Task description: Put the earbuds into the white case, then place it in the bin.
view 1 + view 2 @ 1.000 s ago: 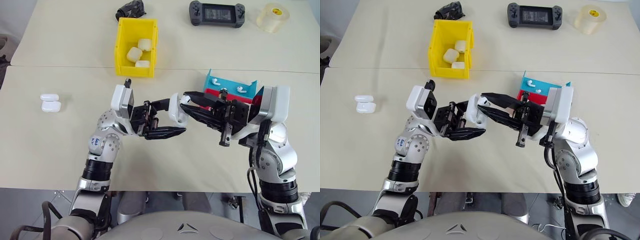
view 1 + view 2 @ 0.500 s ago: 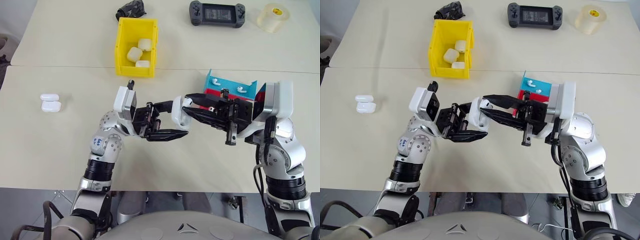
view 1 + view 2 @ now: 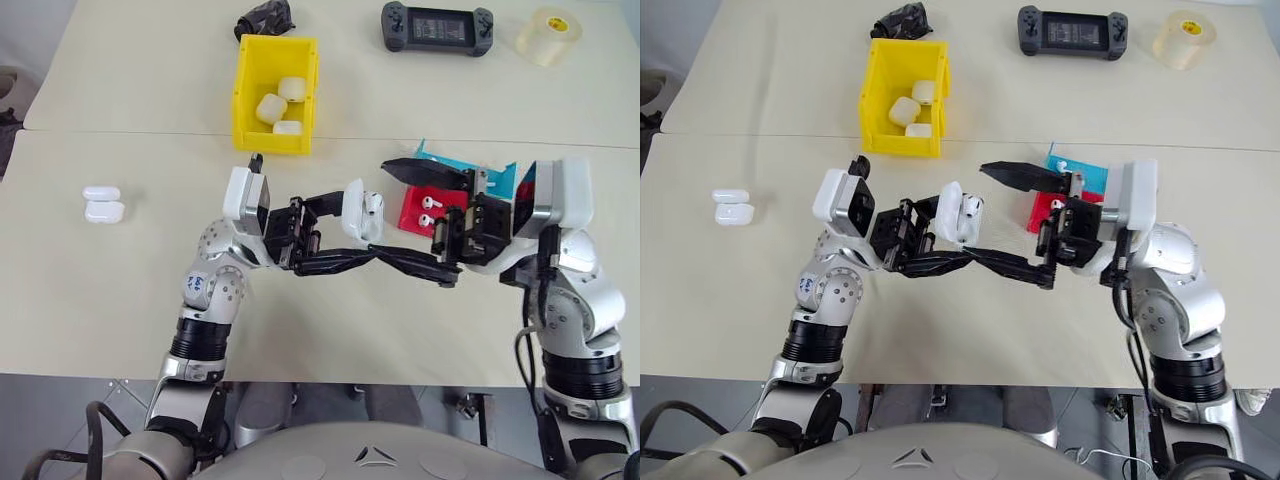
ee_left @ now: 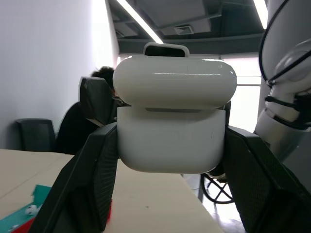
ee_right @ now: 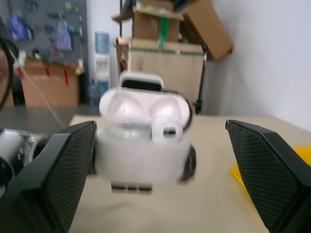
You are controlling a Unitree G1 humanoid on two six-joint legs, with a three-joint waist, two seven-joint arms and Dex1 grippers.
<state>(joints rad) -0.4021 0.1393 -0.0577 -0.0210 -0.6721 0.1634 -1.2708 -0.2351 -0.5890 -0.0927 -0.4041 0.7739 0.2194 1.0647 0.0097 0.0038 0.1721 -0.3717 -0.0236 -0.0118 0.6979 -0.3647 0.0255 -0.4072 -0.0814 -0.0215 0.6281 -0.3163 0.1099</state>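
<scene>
My left gripper (image 3: 358,232) is shut on the white case (image 3: 354,210) and holds it above the table with its lid flipped open. One of the earbuds (image 5: 166,127) sits in a well of the case (image 5: 141,155), its rounded head showing. My right gripper (image 3: 384,211) is open wide, one finger above and one below the case, touching nothing. Two more earbuds (image 3: 427,203) lie in the red tray (image 3: 410,215) behind it. The yellow bin (image 3: 270,140) stands at the back left with three white cases inside.
A blue tray (image 3: 480,172) lies behind the red one. One more white case rests open at the far left. A game controller (image 3: 435,25), a tape roll (image 3: 546,35) and a black object (image 3: 265,18) lie along the back.
My right gripper has opened wide. An earbud now shows in the case. The left arm has kept still.
</scene>
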